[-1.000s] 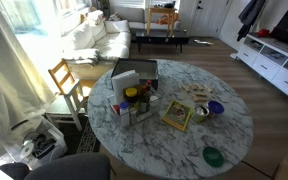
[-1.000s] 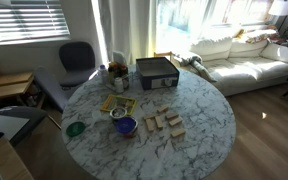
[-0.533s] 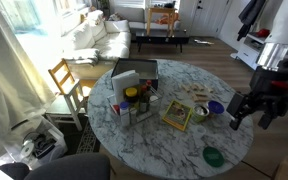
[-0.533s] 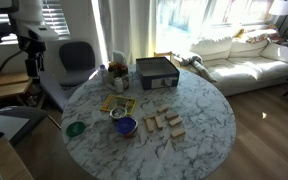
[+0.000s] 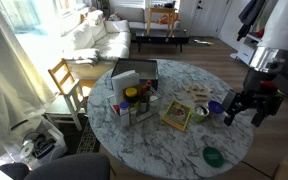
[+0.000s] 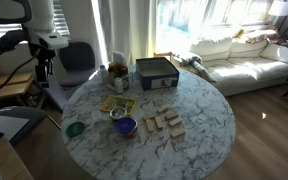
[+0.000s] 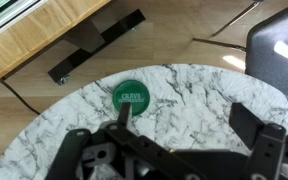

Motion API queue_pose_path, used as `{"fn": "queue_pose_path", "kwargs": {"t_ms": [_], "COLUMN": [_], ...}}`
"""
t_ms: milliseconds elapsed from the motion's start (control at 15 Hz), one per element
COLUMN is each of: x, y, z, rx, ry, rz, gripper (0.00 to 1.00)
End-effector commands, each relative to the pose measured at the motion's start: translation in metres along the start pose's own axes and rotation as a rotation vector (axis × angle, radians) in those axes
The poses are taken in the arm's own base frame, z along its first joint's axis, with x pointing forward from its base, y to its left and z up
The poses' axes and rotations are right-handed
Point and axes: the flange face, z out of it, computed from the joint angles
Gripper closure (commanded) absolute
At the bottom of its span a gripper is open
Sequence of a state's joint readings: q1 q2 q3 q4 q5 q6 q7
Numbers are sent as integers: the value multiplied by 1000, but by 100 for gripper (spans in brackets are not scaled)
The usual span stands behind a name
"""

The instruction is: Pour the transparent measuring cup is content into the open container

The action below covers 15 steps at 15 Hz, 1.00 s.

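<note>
Approach stage. The gripper (image 5: 245, 117) hangs over the edge of the marble table (image 5: 164, 147), jaws spread wide, holding nothing. The transparent measuring cup (image 5: 199, 113) appears to stand beside the blue bowl (image 5: 216, 108), ungrasped. Next move requires advancing, descending and closing on the cup.

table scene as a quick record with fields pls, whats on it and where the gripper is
surface: round marble table
arm: gripper above the table's edge, beside the blue bowl
jaws: spread apart, nothing between them
target: transparent measuring cup, beside the blue bowl
near edge: green lid flat on the marble, in sight in the wrist view
contact: gripper touches nothing
</note>
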<state>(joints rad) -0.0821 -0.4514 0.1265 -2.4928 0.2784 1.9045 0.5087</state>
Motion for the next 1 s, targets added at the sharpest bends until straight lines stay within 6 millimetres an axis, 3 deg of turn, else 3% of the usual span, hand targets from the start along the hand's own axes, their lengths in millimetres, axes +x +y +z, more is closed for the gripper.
{"fn": "queue_pose_path", "kwargs": {"t_ms": [0,400,733,800,933], "x": [19,95,157,132,141], "y": [2,26,59,52,57], "z": [7,56,99,84,92], "rx": [-2,-36,-71,-48,-57], "ry": [-22,-36,-61,-42,-58], "rz": [140,452,722,633,650], "gripper": [0,0,0,0,0]}}
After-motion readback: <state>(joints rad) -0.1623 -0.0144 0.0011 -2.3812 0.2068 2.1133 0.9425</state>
